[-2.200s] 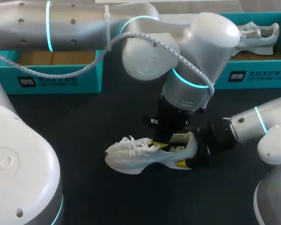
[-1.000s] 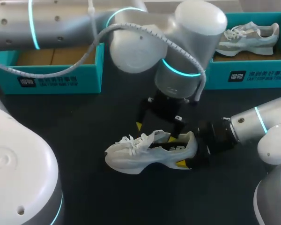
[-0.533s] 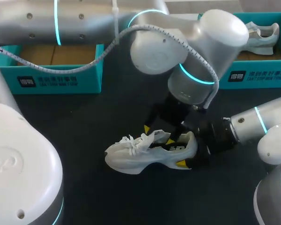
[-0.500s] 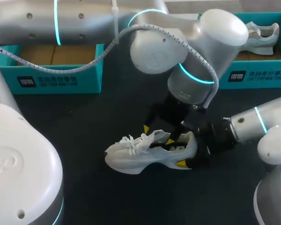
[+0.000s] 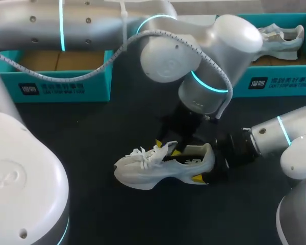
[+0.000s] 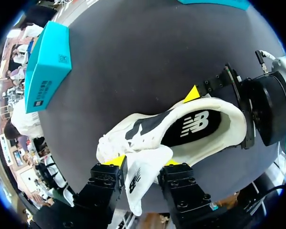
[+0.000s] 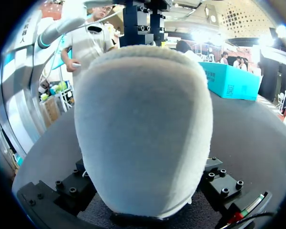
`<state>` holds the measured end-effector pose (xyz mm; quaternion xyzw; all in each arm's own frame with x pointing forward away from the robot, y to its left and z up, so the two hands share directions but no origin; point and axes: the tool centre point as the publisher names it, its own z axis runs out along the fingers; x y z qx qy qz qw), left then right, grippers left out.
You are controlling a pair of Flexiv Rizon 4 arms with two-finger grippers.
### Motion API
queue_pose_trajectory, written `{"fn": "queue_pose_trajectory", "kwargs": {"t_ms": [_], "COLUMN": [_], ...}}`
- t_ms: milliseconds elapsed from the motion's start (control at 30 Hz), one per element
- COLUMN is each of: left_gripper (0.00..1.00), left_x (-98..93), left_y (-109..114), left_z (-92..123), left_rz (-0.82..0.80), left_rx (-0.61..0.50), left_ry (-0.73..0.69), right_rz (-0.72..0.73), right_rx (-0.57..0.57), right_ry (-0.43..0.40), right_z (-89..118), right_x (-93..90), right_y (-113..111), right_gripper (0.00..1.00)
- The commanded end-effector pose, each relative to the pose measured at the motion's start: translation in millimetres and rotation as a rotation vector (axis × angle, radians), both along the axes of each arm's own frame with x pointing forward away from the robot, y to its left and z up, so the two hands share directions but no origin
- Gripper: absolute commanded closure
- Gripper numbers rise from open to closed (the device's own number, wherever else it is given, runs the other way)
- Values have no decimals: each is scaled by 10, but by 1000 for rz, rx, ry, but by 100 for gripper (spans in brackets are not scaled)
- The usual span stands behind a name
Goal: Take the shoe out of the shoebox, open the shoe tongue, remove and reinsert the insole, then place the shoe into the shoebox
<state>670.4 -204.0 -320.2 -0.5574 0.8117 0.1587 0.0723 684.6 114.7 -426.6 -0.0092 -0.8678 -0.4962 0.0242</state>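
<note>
A white shoe with a black insole lies on its sole mid-table, toe to the left. My left gripper comes down from above onto its throat. In the left wrist view the lifted white tongue sits between the yellow-tipped fingers, which are closing on it from both sides. My right gripper reaches in from the right and clasps the heel from both sides; one yellow tip shows on the near side. The heel hides most of the right wrist view.
A teal shoebox stands at the back left, its cardboard floor showing. A second teal shoebox at the back right holds another pale shoe. Dark tabletop lies in front of the white shoe.
My left gripper came down over the shoe's throat and its fingers opened and are now closing onto the tongue. The shoe and the right arm have kept still.
</note>
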Motion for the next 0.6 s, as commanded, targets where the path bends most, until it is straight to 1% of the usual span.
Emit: {"fn": "queue_pose_trajectory", "kwargs": {"t_ms": [33,233,433,600], "left_gripper": [100,100,100,100], "left_x": [-59,-138,-158,-145], "left_y": [53,205,359,508], "left_z": [26,61,80,122], "left_rz": [23,124,270,405], "left_rx": [-12,-5,8,-19], "left_ry": [-2,-46,-142,-211], "right_rz": [0,0,0,0], "right_rx": [-3,-3,-3,-3], "right_ry": [2,2,2,2], "right_z": [-97,-97,-97,-97], "right_x": [-21,-21,-21,-21], "right_y": [-16,-16,-16,-16], "right_gripper": [100,100,100,100]}}
